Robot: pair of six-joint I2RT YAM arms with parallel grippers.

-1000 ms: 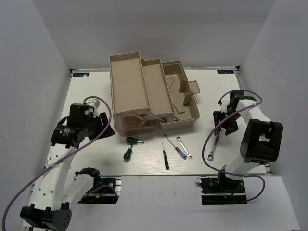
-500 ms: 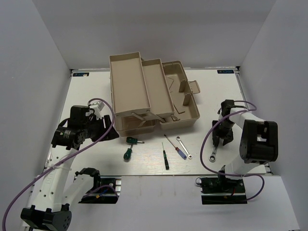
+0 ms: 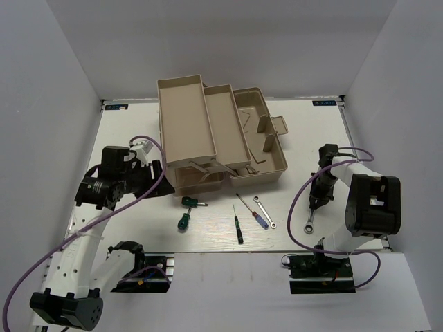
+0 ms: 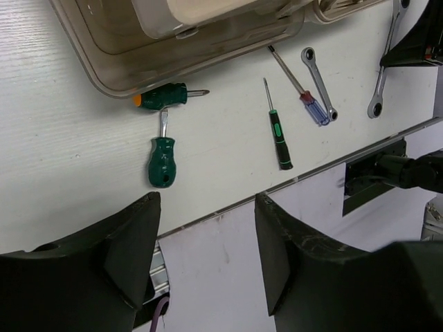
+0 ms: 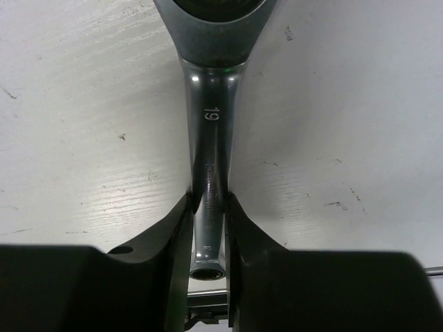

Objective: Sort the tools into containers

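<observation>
- Your right gripper [image 5: 209,207] is pinching the shaft of the long silver wrench [image 5: 211,104]. The wrench lies flat on the table [image 3: 131,131], off the near right corner of the toolbox [image 3: 259,178].
- Your left gripper [image 4: 206,207] hangs off the toolbox's near left corner, fingers spread, holding nothing.
- Five tools lie loose just in front of the toolbox: one green screwdriver [image 3: 194,202], a second green screwdriver [image 3: 184,220], the slim dark screwdriver [image 3: 238,228], the blue-red screwdriver [image 3: 257,216] and the small wrench [image 3: 264,211].
- No tool shows in the beige trays [image 3: 181,121], but L-shaped hex keys show in the base bin [image 3: 273,155]. I judge that none of the six is sorted yet, and the pinched wrench looks like the first to go in.
</observation>
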